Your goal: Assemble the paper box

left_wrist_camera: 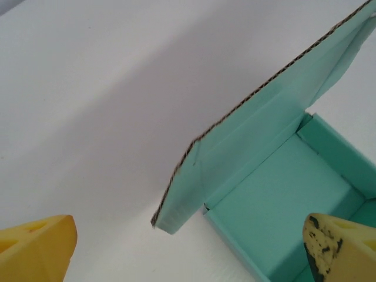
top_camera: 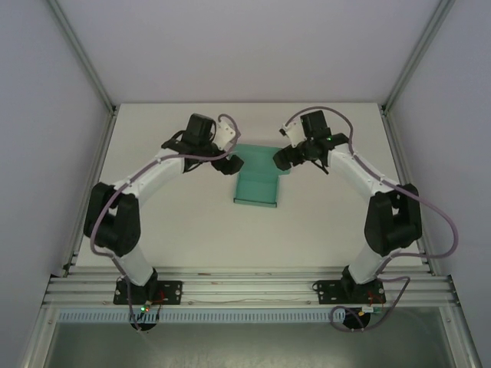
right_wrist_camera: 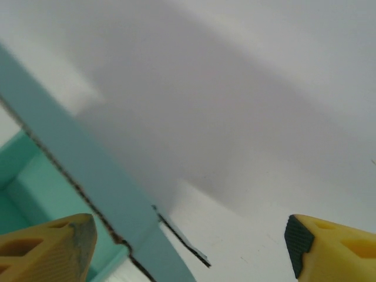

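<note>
Building the paper box [top_camera: 255,192] in the middle of the table [top_camera: 176,222], about half done.
From the left: wide-open jaws on the left gripper [top_camera: 229,164], holding nothing, just beside the box's left edge. In the middle, side walls [left_wrist_camera: 335,153] already standing up to make a little tray, with the big flap [left_wrist_camera: 252,135] open and not yet shut. On the right, wide-open jaws on the right gripper [top_camera: 283,159] too, close to the box's right edge, gripping nothing. Left to do: fold the flap down and tuck it in.

No readable txt, brand, nos. or signs; teal-green thin-card paper box [top_camera: 257,185] looks plain, unprinted all over.
</note>
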`<state>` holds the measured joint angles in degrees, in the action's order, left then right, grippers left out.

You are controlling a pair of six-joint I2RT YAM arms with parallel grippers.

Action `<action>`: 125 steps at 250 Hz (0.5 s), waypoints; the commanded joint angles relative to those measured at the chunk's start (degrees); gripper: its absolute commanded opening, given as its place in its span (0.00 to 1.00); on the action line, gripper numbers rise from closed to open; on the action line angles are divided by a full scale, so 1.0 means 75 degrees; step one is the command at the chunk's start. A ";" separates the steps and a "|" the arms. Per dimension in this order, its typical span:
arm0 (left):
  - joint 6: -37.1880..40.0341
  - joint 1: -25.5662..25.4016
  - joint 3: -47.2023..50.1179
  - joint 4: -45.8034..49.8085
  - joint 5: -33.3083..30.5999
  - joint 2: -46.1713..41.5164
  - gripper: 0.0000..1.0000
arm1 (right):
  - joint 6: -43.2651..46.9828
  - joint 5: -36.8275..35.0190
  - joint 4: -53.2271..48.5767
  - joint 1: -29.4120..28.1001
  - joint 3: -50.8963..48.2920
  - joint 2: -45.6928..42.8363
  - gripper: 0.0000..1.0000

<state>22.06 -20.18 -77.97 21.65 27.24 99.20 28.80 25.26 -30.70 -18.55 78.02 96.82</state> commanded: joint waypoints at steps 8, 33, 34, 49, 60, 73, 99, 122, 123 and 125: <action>0.1556 0.0078 -0.1108 0.1674 0.0225 0.0681 0.93 | 0.1198 0.0913 -0.1274 0.0199 0.0600 0.0434 0.62; 0.1929 0.0072 -0.1957 0.2580 0.0448 0.1209 0.83 | 0.1384 0.0890 -0.1489 0.0211 0.0751 0.0646 0.51; 0.1931 0.0075 -0.1979 0.2601 0.0453 0.1228 0.82 | 0.1385 0.0888 -0.1493 0.0211 0.0747 0.0648 0.51; 0.2022 0.0078 -0.2164 0.2744 0.0437 0.1305 0.74 | 0.1512 0.0921 -0.1587 0.0217 0.0768 0.0728 0.47; 0.2038 0.0078 -0.2166 0.2642 0.0281 0.1448 0.67 | 0.1538 0.0881 -0.1560 0.0219 0.0748 0.0749 0.44; 0.2027 0.0078 -0.2217 0.2604 0.0197 0.1566 0.57 | 0.1510 0.0811 -0.1489 0.0224 0.0730 0.0761 0.40; 0.2047 0.0078 -0.2331 0.2724 0.0309 0.1680 0.41 | 0.1410 0.0703 -0.1487 0.0223 0.0785 0.0813 0.34; 0.1996 0.0078 -0.2293 0.2694 0.0330 0.1648 0.40 | 0.1301 0.0706 -0.1570 0.0224 0.0833 0.0808 0.38; 0.1988 0.0078 -0.2294 0.2687 0.0323 0.1652 0.40 | 0.1291 0.0697 -0.1563 0.0223 0.0835 0.0805 0.38; 0.1991 0.0078 -0.2286 0.2682 0.0315 0.1638 0.40 | 0.1269 0.0684 -0.1554 0.0223 0.0827 0.0797 0.38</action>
<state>35.90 -20.10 -93.71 39.18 28.60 111.15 38.63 30.70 -40.27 -17.04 82.50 102.35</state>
